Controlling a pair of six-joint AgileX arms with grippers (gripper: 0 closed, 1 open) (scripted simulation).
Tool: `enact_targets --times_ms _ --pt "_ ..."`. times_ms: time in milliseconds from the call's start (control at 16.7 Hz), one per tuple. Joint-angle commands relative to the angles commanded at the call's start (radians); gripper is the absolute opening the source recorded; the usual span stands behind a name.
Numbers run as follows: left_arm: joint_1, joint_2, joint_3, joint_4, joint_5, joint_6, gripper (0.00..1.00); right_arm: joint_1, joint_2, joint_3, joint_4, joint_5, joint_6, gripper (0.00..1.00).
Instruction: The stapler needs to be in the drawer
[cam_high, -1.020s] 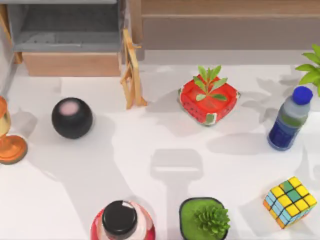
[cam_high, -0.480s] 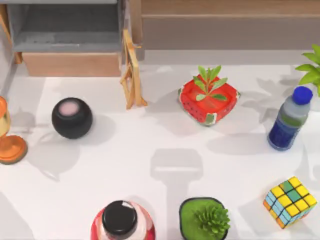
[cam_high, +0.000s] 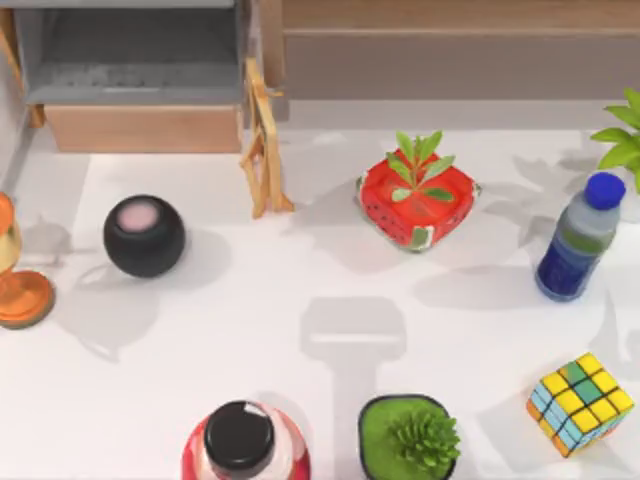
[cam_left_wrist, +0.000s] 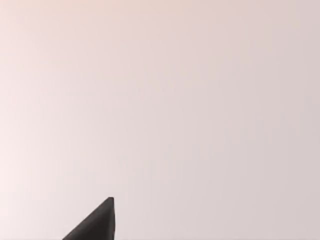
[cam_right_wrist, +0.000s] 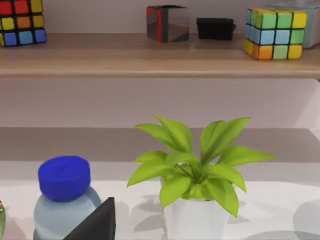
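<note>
The drawer (cam_high: 140, 75) stands open at the table's (cam_high: 300, 290) far left, its grey inside bare above the tan front panel. Near it sit a black ball speaker (cam_high: 144, 236) and a strawberry-patterned planter (cam_high: 416, 203); a blue-capped bottle (cam_high: 578, 240) stands far right. Whether either pincer is open or closed cannot be told.

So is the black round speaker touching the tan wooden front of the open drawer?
Apart. In the top view, the black round speaker sits on the white table, with a bare strip of tabletop between it and the drawer's tan wooden front.
</note>
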Motion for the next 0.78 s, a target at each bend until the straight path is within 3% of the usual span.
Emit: enact_targets --times_ms 420,780 --pt "-0.098 0.056 -0.350 0.504 0.173 -0.029 1.00 0.000 0.000 0.000 0.000 0.000 0.000 1.00" --pt "-0.140 0.072 -0.406 0.589 0.211 -0.061 1.00 0.000 0.000 0.000 0.000 0.000 0.000 1.00"
